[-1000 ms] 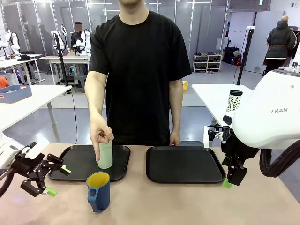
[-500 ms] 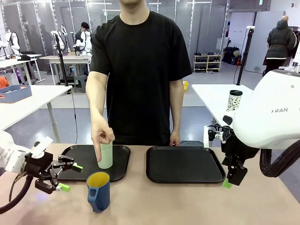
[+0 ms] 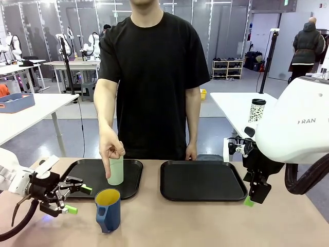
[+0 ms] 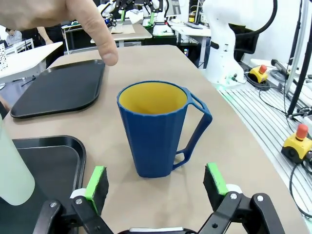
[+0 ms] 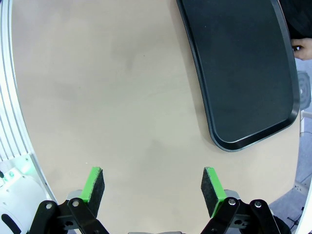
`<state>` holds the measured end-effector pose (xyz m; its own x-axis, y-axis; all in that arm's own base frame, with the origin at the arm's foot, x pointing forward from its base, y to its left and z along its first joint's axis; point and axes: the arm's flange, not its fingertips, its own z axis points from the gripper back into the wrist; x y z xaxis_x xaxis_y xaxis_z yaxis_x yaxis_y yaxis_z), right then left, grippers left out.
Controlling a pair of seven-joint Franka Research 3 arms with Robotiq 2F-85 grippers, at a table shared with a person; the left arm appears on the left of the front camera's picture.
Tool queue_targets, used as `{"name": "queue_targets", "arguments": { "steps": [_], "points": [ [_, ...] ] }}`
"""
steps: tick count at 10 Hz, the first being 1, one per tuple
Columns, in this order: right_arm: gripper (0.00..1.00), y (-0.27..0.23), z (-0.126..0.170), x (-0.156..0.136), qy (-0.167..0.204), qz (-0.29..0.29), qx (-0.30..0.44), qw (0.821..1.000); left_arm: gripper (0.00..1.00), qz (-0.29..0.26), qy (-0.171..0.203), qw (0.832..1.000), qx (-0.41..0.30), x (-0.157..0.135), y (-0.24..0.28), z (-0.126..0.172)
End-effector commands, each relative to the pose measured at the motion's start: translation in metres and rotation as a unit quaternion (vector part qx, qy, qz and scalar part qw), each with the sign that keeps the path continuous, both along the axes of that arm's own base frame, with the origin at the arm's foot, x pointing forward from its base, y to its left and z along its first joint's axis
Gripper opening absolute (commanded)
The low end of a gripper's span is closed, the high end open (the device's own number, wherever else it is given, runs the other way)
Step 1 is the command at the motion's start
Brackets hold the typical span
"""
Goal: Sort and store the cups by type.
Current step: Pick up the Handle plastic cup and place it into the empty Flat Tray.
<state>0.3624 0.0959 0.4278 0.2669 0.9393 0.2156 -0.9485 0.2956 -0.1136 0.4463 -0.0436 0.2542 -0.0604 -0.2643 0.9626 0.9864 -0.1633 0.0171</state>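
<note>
Watching front: left claw (image 3: pixel 78 199) wide open, low over the tabletop (image 3: pixel 180 224) near its near-left corner. Blue mug (image 3: pixel 108 210) stands upright just beside it, toward centre. Green tumbler (image 3: pixel 116 171) upright on left tray (image 3: pixel 134 186), person's hand (image 3: pixel 110 148) pointing down at the mug.
Left wrist: mug dead ahead, centred on the open gap, untouched, handle picture-right.
Right wrist: right claw (image 5: pixel 153 187) wide, empty, beside right tray (image 5: pixel 243 73). Left arm is nearer the mug.

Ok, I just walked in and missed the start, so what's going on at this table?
A person's hand points down toward the dark blue mug, which stands on the table. The left gripper, open, sits beside that mug, facing it without touching. The pale green tumbler stands on the left tray. The right gripper hangs open by the right tray, holding nothing.
</note>
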Motion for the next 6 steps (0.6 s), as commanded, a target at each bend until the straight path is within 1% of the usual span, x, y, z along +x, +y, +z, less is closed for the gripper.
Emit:
{"name": "queue_targets", "arguments": {
  "steps": [1, 2, 3, 4, 6],
  "points": [
    [1.0, 0.002, -0.006, -0.004, -0.005, -0.012, -0.005, 1.0, 1.0, -0.001, -0.008, 1.0, 0.0, -0.002, -0.001, 0.005],
    [1.0, 0.002, -0.006, -0.004, -0.005, -0.012, -0.005, 1.0, 1.0, 0.0, 0.0, 1.0, 0.0, 0.0, 0.0, 0.0],
    [1.0, 0.002, -0.006, -0.004, -0.005, -0.012, -0.005, 1.0, 1.0, -0.014, -0.007, 1.0, -0.001, 0.005, -0.007, -0.006],
    [1.0, 0.002, -0.006, -0.004, -0.005, -0.012, -0.005, 1.0, 1.0, -0.024, -0.004, 1.0, -0.001, 0.007, -0.013, -0.012],
    [1.0, 0.002, -0.006, -0.004, -0.005, -0.012, -0.005, 1.0, 1.0, -0.021, 0.0, 1.0, -0.009, 0.012, -0.02, -0.019]
  ]
}}
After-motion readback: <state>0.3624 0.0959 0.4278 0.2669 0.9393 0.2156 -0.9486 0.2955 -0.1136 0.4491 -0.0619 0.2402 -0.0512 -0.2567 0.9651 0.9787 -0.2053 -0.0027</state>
